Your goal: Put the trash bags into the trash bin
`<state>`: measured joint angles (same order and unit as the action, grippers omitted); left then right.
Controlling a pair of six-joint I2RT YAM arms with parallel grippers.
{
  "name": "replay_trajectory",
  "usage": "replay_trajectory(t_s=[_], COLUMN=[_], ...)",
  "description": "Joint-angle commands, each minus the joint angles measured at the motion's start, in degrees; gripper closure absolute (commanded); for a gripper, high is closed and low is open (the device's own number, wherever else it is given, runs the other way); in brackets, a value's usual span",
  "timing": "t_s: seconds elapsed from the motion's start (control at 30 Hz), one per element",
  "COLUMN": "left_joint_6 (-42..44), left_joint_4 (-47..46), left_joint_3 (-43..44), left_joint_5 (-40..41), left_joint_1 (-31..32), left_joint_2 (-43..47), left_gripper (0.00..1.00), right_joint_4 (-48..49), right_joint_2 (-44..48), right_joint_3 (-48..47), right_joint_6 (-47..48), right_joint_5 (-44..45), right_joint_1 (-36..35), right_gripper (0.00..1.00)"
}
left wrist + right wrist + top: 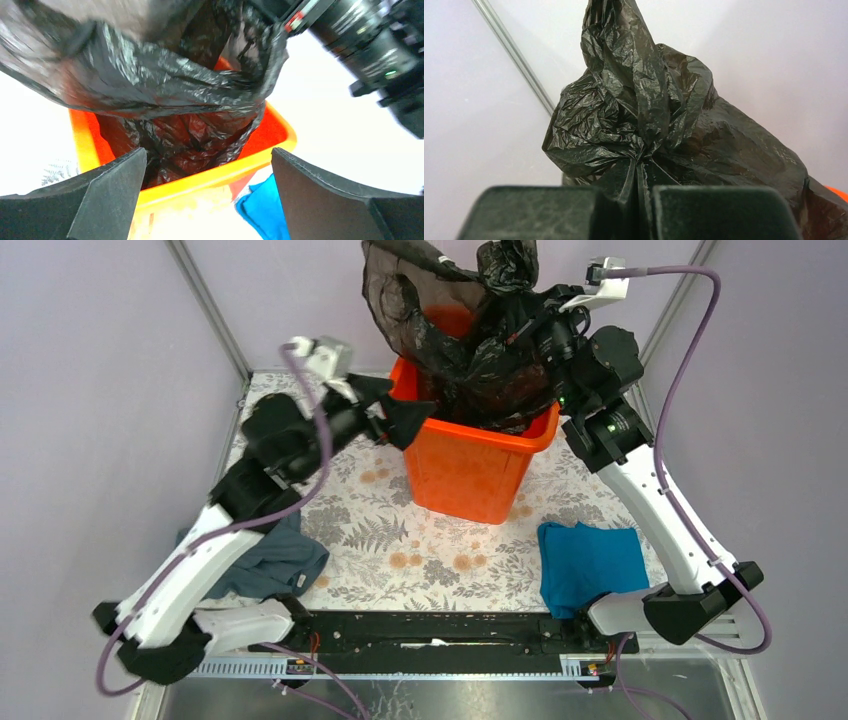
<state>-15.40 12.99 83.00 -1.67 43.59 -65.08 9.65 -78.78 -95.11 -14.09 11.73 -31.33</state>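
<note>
Bag: thin, glossy, crinkled black plastic bag (480,335), brownish where stretched, is hanging partly inside the bin, with the rest bunching above the rim.
Bin: square orange plastic bin (470,465) with a rolled rim is standing near the table's (400,540) far edge.
Right hand: right hand (641,200) is pinching a gathered twist of the bag.
Left hand: left hand (207,157) is hovering spread apart and empty beside the bin's left rim.
Hidden: bag is covering the bin's inside; its top is running out of view.
Count: one bag, one bin, two cloths, a grey-blue cloth (275,560) lying near-left and a teal cloth (590,565) lying near-right.
</note>
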Motion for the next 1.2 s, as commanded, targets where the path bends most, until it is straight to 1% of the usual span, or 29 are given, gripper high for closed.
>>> replay_trajectory(t_s=[0.0,0.07,0.1,0.2,0.27,0.33,0.4,0.47,0.53,0.6,0.67,0.77,0.87,1.03,1.17], left_joint_6=[-5.62,-10.57,-13.51,-22.04,-27.89,-33.41,-38.29,-39.77,-39.16,-38.36,-36.44,-33.36,-32.01,-32.69,-36.76], left_joint_4=[2.77,4.90,5.58,4.61,1.14,-4.57,-9.58,-11.63,-12.72,-16.72,-17.58,-11.37,-7.85,-9.09,-13.51], left_joint_3=[-0.76,1.28,2.36,3.72,2.22,-1.35,-4.95,-8.08,-11.59,-16.05,-18.31,-16.69,-14.60,-15.88,-19.31], left_joint_5=[0.63,1.44,0.59,-6.78,-12.10,-17.21,-19.38,-17.93,-15.11,-12.27,-9.12,-6.63,-8.01,-10.61,-13.59], left_joint_1=[-1.98,-5.22,-7.28,-14.15,-19.68,-24.67,-27.93,-29.72,-30.22,-30.23,-30.23,-30.28,-30.24,-30.23,-30.25], left_joint_2=[6.34,6.54,6.02,3.64,2.69,2.61,3.84,6.27,10.25,15.48,19.51,20.51,18.27,15.95,15.09], left_gripper=[0.01,0.01,0.01,0.01,0.01,0.01,0.01,0.01,0.01,0.01,0.01,0.01,0.01,0.01,0.01], right_joint_4=[1.85,2.25,2.79,5.09,7.26,10.13,14.14,19.00,24.87,30.06,33.67,33.83,31.16,20.62,17.18], right_joint_2=[2.35,1.70,1.44,0.65,-0.11,-1.13,-2.53,-4.65,-7.41,-10.13,-11.66,-9.81,-5.27,3.95,6.83], right_joint_3=[-0.61,-1.59,-2.03,-2.40,-2.28,-1.81,-0.76,-0.63,-1.26,-1.61,0.36,7.40,14.64,21.53,23.11], right_joint_6=[-10.57,-14.12,-16.04,-22.69,-28.09,-34.39,-41.99,-49.86,-56.84,-62.47,-66.56,-65.84,-61.43,-51.94,-48.50], right_joint_5=[-4.54,-7.33,-8.50,-11.54,-14.58,-17.07,-19.33,-21.58,-23.21,-23.98,-23.21,-19.11,-16.49,-11.22,-10.04], right_joint_1=[1.82,1.98,2.01,2.11,2.28,2.34,2.33,2.33,2.38,2.36,2.39,3.07,5.22,8.98,11.55], right_gripper=[1.00,1.00,1.00,1.00,1.00,1.00,1.00,1.00,1.00,1.00,1.00,1.00,1.00,1.00,1.00])
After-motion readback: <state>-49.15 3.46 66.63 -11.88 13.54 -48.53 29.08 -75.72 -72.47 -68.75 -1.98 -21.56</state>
